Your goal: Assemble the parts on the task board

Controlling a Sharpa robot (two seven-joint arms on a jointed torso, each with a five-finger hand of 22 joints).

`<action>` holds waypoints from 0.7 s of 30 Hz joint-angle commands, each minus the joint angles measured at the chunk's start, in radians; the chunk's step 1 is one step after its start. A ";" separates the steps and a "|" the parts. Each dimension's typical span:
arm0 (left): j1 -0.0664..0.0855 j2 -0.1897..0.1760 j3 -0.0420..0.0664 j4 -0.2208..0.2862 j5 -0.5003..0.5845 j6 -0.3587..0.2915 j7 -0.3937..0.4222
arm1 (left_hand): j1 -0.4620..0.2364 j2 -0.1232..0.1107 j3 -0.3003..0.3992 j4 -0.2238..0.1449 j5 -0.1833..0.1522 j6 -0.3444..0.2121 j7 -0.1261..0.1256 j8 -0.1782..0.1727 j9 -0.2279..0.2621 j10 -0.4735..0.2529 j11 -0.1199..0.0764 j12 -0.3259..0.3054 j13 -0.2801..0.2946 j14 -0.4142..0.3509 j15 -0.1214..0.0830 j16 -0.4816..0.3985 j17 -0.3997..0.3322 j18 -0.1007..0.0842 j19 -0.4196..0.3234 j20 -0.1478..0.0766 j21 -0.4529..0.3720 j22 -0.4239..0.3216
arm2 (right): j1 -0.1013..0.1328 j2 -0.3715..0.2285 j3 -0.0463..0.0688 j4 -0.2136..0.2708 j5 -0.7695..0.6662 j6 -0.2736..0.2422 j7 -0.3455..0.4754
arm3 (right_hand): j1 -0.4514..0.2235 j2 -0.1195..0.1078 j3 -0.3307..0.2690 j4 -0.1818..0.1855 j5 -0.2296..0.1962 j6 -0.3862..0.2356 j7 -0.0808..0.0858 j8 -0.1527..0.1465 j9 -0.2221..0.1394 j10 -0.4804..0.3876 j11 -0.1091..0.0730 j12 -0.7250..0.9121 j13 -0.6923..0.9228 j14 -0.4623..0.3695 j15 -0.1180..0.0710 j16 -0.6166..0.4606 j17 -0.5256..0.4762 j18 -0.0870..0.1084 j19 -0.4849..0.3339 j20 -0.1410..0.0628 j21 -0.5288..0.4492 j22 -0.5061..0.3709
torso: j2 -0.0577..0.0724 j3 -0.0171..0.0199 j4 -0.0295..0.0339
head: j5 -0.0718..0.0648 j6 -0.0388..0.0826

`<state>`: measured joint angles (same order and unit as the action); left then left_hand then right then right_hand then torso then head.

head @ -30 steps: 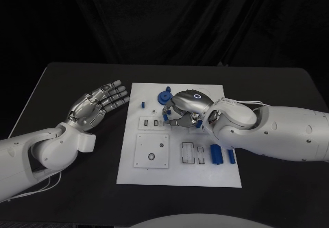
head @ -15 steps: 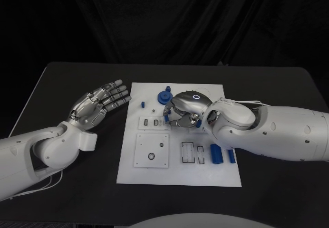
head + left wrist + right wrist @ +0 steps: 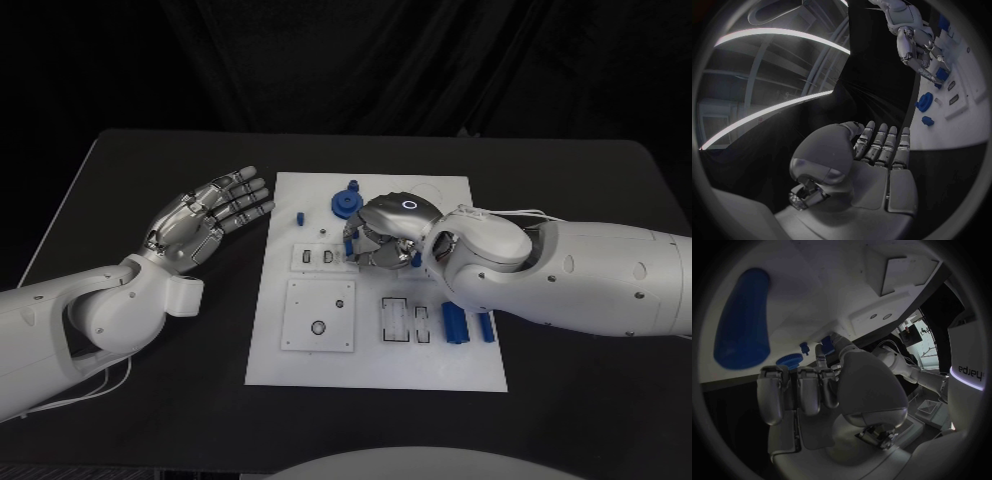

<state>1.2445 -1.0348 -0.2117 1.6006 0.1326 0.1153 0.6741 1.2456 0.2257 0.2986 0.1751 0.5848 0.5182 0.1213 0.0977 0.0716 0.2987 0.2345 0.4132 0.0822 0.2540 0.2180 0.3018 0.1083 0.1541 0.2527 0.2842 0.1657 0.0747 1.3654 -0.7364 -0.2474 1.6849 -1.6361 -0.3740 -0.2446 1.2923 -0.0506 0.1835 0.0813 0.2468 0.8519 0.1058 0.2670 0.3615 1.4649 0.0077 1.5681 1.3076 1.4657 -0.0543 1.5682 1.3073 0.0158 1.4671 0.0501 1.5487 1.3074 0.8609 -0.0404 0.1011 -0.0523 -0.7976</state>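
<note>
1. Nearest the robot, on the flat white rectangular task board (image 3: 378,365), two oblong blue plastic blocks (image 3: 456,324) lay side by side at about 4 o'clock from the board's middle, their long axes running near-to-far. They lay just under the right forearm and apart from both hands.

2. At the board's middle the silver many-fingered right hand (image 3: 384,236) hung over the small slots, fingers curled downward. A small blue piece (image 3: 415,259) showed at its near edge, touching or just beside the fingers; whether the hand held it could not be told. In the right wrist view the fingers (image 3: 808,390) were bent in close to the white plate.

3. Beyond that hand, at about 11 o'clock from it, a round blue gear-like part (image 3: 343,205) sat on the board's far portion, with a tiny blue peg (image 3: 302,219) at 9 o'clock from the gear.

4. The silver left hand (image 3: 206,220) hung off the board at its 9 o'clock side, palm up, fingers spread, grasping nothing.

5. Judged from this, the right hand was nearer most parts, and the coming move turned on its alignment over the slots beneath it.
</note>
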 commanded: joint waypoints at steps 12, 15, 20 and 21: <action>-0.002 0.004 0.001 -0.006 -0.002 0.016 0.009 | -0.008 0.000 0.006 0.000 0.006 -0.004 0.005 0.006 0.001 -0.002 0.005 0.007 0.001 -0.004 0.006 0.005 0.001 -0.021 0.004 0.003 0.003 0.002 | -0.005 0.003 0.000 -0.006 -0.008 0.041 -0.021 | -0.011 -0.019 -0.017 0.003 -0.062 -0.058 0.004 -0.058 -0.037 0.106 0.007 0.003 0.263 0.103 0.004 -0.002 0.255 -0.007 0.089 0.009 -0.005 0.252 | 0.000 0.0001 -0.0002 | -0.001 -0.007; -0.003 0.005 0.001 -0.007 -0.002 0.016 0.009 | -0.008 0.000 0.006 0.000 0.006 -0.004 0.005 0.006 0.001 -0.002 0.005 0.007 0.001 -0.004 0.006 0.005 0.001 -0.021 0.004 0.003 0.003 0.002 | -0.005 0.003 0.000 -0.007 -0.008 0.040 -0.018 | -0.013 -0.021 -0.020 0.005 -0.072 -0.061 0.004 -0.062 -0.041 0.106 0.007 0.003 0.263 0.103 0.004 -0.002 0.255 -0.007 0.089 0.009 -0.005 0.252 | 0.000 -0.0002 0.0002 | -0.002 -0.008; -0.003 0.005 0.001 -0.008 -0.002 0.017 0.010 | -0.009 0.000 0.008 0.000 0.006 -0.006 0.006 0.005 0.000 -0.003 0.005 0.006 0.000 -0.005 0.006 0.005 0.001 -0.021 0.004 0.002 0.003 0.001 | -0.006 0.003 0.000 -0.008 -0.008 0.037 -0.011 | -0.016 -0.024 -0.027 0.009 -0.092 -0.080 0.003 -0.079 -0.053 0.106 0.006 0.003 0.263 0.103 0.003 -0.002 0.255 -0.007 0.089 0.008 -0.006 0.252 | 0.001 -0.0002 -0.0005 | -0.002 -0.007; -0.003 0.005 0.001 -0.008 -0.002 0.017 0.010 | -0.009 0.000 0.008 0.000 0.006 -0.006 0.006 0.005 0.000 -0.003 0.005 0.006 0.000 -0.005 0.006 0.005 0.001 -0.021 0.004 0.002 0.003 0.001 | -0.006 0.003 0.000 -0.008 -0.008 0.035 -0.008 | -0.018 -0.025 -0.029 0.011 -0.101 -0.087 0.002 -0.085 -0.057 0.106 0.006 0.003 0.263 0.103 0.003 -0.001 0.256 -0.007 0.089 0.008 -0.005 0.252 | 0.001 -0.0002 -0.0005 | -0.002 -0.007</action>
<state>1.2429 -1.0312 -0.2117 1.5918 0.1326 0.1169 0.6735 1.2456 0.2257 0.2985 0.1752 0.5848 0.5145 0.1251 0.0977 0.0715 0.2987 0.2344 0.4132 0.0821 0.2503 0.2217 0.3018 0.1083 0.1457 0.2528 0.2842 0.1657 0.0746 1.3642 -0.7333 -0.2459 1.6782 -1.6373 -0.3511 -0.2443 1.2763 -0.0661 0.1598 0.0941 0.1483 0.7686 0.1085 0.1848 0.3056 1.4649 0.0075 1.5680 1.3075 1.4657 -0.0543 1.5682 1.3079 0.0159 1.4634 0.0538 1.5488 1.3073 0.8611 -0.0406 0.1011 -0.0547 -0.8051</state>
